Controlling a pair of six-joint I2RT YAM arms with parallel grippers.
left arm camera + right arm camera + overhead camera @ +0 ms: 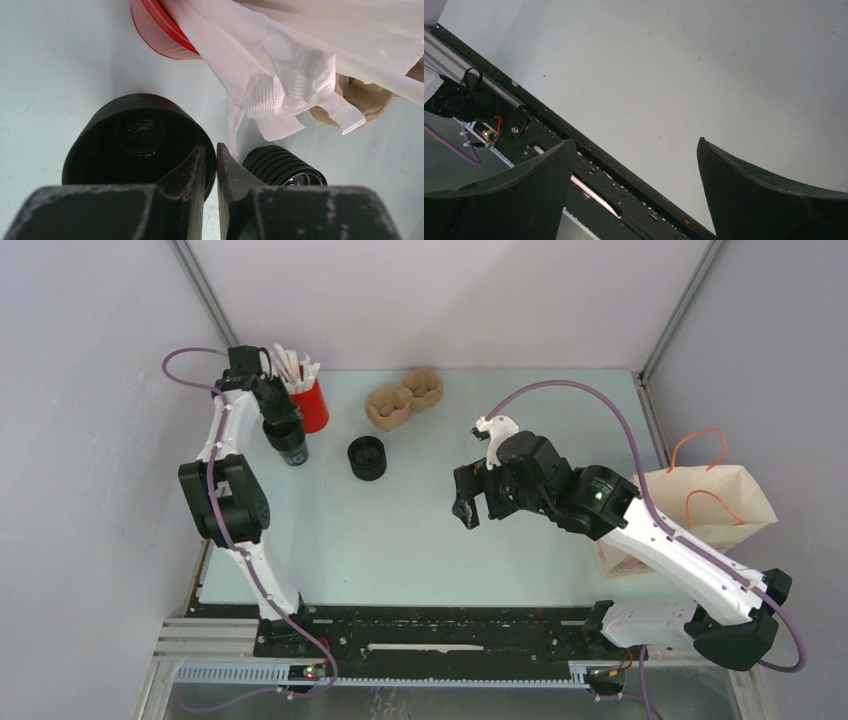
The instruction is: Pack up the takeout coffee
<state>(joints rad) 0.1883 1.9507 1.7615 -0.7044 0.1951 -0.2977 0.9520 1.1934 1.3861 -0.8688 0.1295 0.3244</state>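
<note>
The takeout coffee [295, 452] is a small black cup standing at the far left of the table, just in front of a red cup. From the left wrist view I look down into the takeout coffee's [130, 142] dark inside. My left gripper [284, 433] comes down on it from above. One finger of the left gripper [211, 146] is inside the rim and the other outside, pinching the cup's right wall. My right gripper [468, 508] hangs open above the table's middle. In the right wrist view, the right gripper [636, 141] holds nothing.
A red cup [313, 408] of white wrapped sticks [280, 75] stands right behind the coffee. A squat black ribbed piece [367, 457] sits to its right. A brown cardboard cup carrier [403, 400] lies at the back. A brown paper bag [700, 505] with orange handles stands at the right edge.
</note>
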